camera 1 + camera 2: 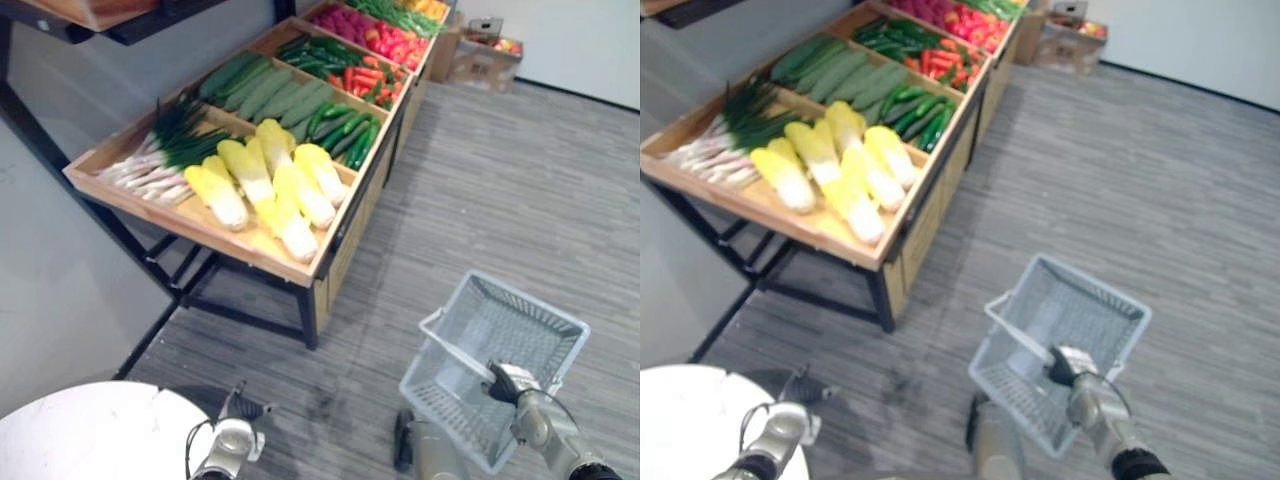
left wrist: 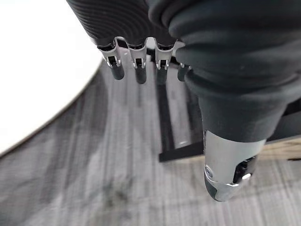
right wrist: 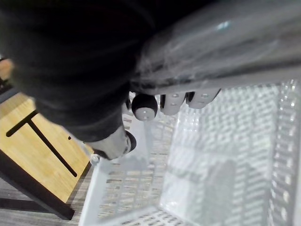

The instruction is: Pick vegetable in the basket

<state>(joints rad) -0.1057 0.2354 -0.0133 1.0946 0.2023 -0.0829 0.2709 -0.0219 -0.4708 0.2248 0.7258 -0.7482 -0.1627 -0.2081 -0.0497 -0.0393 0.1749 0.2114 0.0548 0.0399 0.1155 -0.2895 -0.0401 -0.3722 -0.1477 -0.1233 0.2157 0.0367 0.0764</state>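
while the left eye view has yellow-white long cabbages (image 1: 283,190) on a wooden stand (image 1: 200,230), well apart from the pale grey mesh basket (image 1: 505,330), the left wrist view shows the left hand (image 2: 140,68) with straight loose fingers, the right wrist view the right hand (image 3: 146,107) curled round its handle, and a cabbage seems light, stiff and smooth, best taken at its thick middle.

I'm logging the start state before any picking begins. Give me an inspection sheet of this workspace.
Surface: wooden stand, divided tray, stocked.
Job's things: basket empty; cabbages and leeks at the near end; cucumbers and green peppers behind them; carrots farther back.
Clutter: nothing seen.
Hands: right hand curled round the basket's handle; left hand open, empty, low beside a white round table.
Cables: a thin black one looped at each arm's wrist.
Surroundings: grey floor; cardboard box by the far wall.
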